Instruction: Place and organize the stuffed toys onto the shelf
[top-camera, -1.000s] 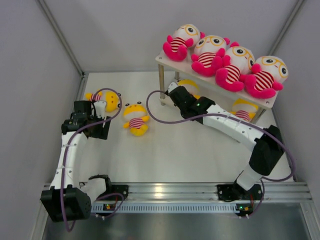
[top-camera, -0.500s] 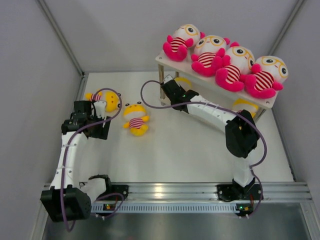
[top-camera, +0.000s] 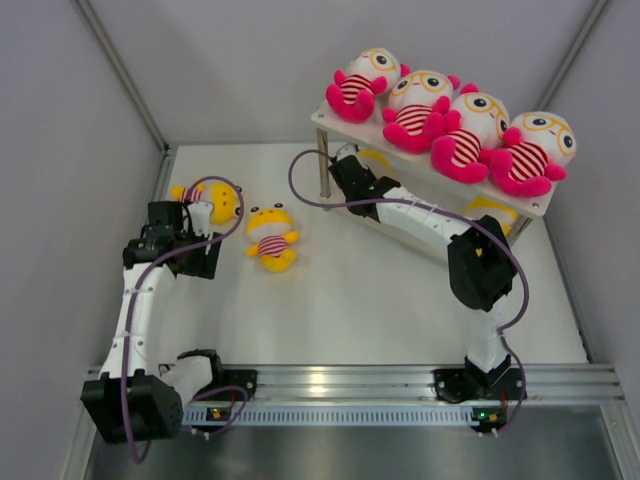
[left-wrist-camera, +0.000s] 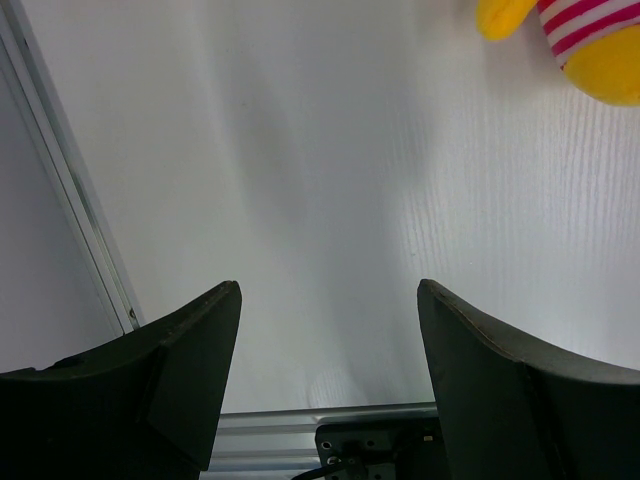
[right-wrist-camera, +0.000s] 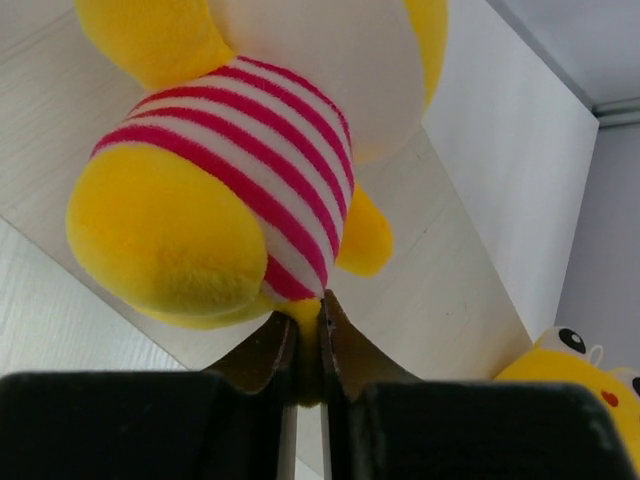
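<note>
Under the top board of the shelf (top-camera: 322, 120), the right gripper (right-wrist-camera: 308, 315) has its fingers squeezed nearly together on a little tuft of yellow plush at the bottom of the gripped yellow doll (right-wrist-camera: 220, 190). That doll sits right above the fingertips in the right wrist view. Its red-white striped belly faces the camera and its body rests on the lower board. From above you only catch a sliver of it peeking out past the top board's edge, with the arm reaching in beside the shelf's left legs.

Further right on the same lower tier is a second yellow doll (top-camera: 490, 213), apart from the gripped one. Its eyes show in the bottom right corner of the right wrist view. Up top, the four pink dolls (top-camera: 465, 135) are lined up in a row, each touching the next.

Over on the left, the left gripper (left-wrist-camera: 328, 290) has its fingers spread wide over bare table (left-wrist-camera: 330, 150) with nothing between them. A striped yellow bit (left-wrist-camera: 590, 40) shows in the far top right corner of that view, well clear of both fingers. The top view has a left yellow doll (top-camera: 210, 198) just beside that gripper and a middle yellow doll (top-camera: 272, 237) lying out on the table. Can't tell which one the bit belongs to.
</note>
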